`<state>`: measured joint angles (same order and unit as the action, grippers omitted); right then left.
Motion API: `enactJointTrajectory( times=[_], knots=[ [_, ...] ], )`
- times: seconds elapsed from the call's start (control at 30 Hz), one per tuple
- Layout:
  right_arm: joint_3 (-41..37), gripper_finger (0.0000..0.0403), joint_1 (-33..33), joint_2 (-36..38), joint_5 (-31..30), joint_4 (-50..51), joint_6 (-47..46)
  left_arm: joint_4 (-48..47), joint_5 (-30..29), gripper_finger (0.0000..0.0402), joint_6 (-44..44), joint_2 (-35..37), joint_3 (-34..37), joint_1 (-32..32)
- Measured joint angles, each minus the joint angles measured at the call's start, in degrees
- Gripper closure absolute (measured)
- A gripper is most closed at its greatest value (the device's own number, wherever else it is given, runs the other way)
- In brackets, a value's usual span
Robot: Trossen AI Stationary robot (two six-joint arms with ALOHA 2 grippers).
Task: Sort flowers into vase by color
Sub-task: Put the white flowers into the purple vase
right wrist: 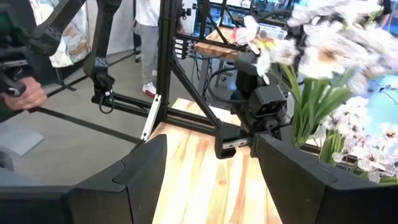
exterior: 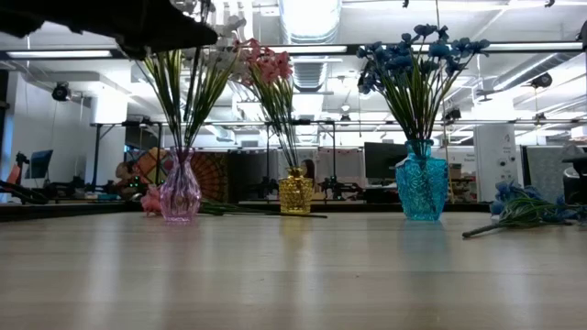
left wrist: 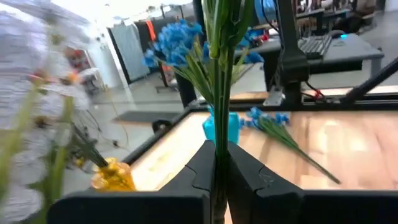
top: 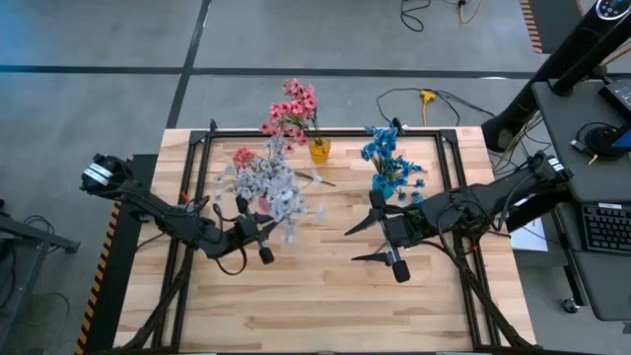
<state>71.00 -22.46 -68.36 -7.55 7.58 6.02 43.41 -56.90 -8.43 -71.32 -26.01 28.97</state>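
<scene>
Three vases stand at the table's far side. A pink vase (exterior: 180, 192) holds white flowers (top: 266, 185), a yellow vase (exterior: 295, 192) holds pink flowers (top: 292, 106), and a blue vase (exterior: 422, 188) holds blue flowers (top: 383, 148). My left gripper (top: 268, 229) hovers just near of the white bunch, shut on a green flower stem (left wrist: 219, 93); the blossoms of that stem are out of the left wrist view. My right gripper (top: 367, 242) hangs open near the blue vase, with nothing between its fingers (right wrist: 140, 171). My left gripper pinches a thin green stem (left wrist: 217, 146) between its two shut fingers, which lie level and across it. The stem stands upright and rises past the fingers with narrow leaves (left wrist: 199, 74). Its lower end is hidden below the fingers, so I cannot tell whether it is in a vase.
A loose pink sprig (top: 244, 156) lies on the table beside the pink vase. Loose blue sprigs (exterior: 527, 206) lie right of the blue vase. A black frame (top: 449, 158) borders the table. The near half of the wooden top (top: 325, 306) is bare.
</scene>
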Motion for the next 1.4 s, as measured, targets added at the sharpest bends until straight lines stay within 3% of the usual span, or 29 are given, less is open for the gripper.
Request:
enactJointTrajectory(
  times=[0.2,0.67,1.0,1.23,1.3,1.4],
  knots=[
    [-0.33,0.0161,0.00,0.00,0.00,-0.12,0.11,12.99,-1.27,0.0400,-10.35,0.61,4.26,-0.10],
    [-0.69,0.0161,0.00,0.00,0.00,-0.16,0.17,13.37,-1.25,0.0400,-17.97,-0.74,4.87,-3.09],
    [-0.87,0.0161,0.00,0.00,0.00,-0.15,0.16,14.63,-1.09,0.0400,-15.47,-0.79,2.40,-3.40],
    [-1.07,0.0161,0.00,-0.02,-0.02,1.36,0.14,13.14,-2.70,0.0400,-8.47,-0.10,-5.38,2.53],
    [-1.07,0.0161,0.00,-0.02,-0.02,1.83,0.02,11.73,-5.84,0.0400,-7.22,-0.12,-7.88,6.02],
    [-1.07,0.0161,0.00,-0.02,-0.04,2.58,0.33,11.08,-18.67,0.0400,-10.74,-0.14,-12.31,11.82]
  ],
)
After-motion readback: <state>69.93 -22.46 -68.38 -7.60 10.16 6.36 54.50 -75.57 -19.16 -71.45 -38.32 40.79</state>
